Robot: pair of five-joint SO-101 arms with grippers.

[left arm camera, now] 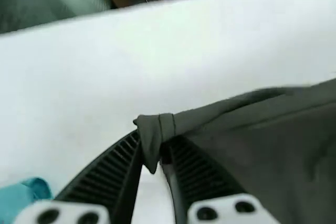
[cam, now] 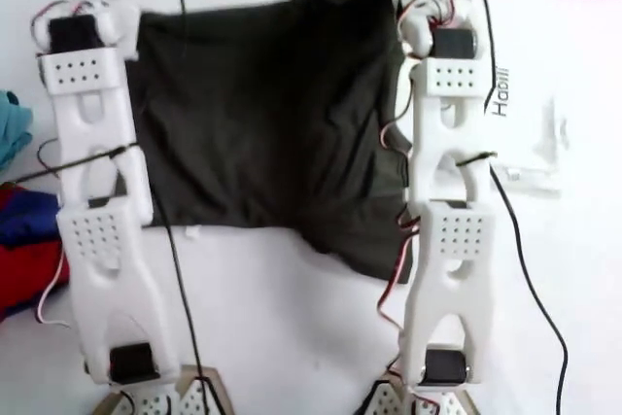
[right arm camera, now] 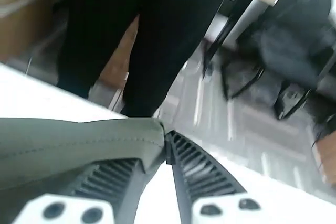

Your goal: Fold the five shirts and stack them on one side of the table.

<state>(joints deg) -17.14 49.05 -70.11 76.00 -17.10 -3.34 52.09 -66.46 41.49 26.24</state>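
Note:
A dark olive shirt (cam: 262, 114) lies spread across the middle of the white table (cam: 292, 337), between the two arms. My left gripper (left arm camera: 152, 153) is shut on a bunched corner of the shirt (left arm camera: 252, 140) at the far left of the cloth, near the table's far edge. My right gripper (right arm camera: 164, 150) is shut on the edge of the shirt (right arm camera: 73, 142) at its far right corner, by the table's far edge. Both white arms reach from the near side to the far side of the table.
Folded red and blue cloth (cam: 24, 240) and a teal cloth (cam: 12, 128) lie at the table's left edge; the teal cloth (left arm camera: 23, 195) is near the left gripper. A white packet (cam: 530, 138) lies right of the right arm. Beyond the far edge are a floor and a chair (right arm camera: 294, 40).

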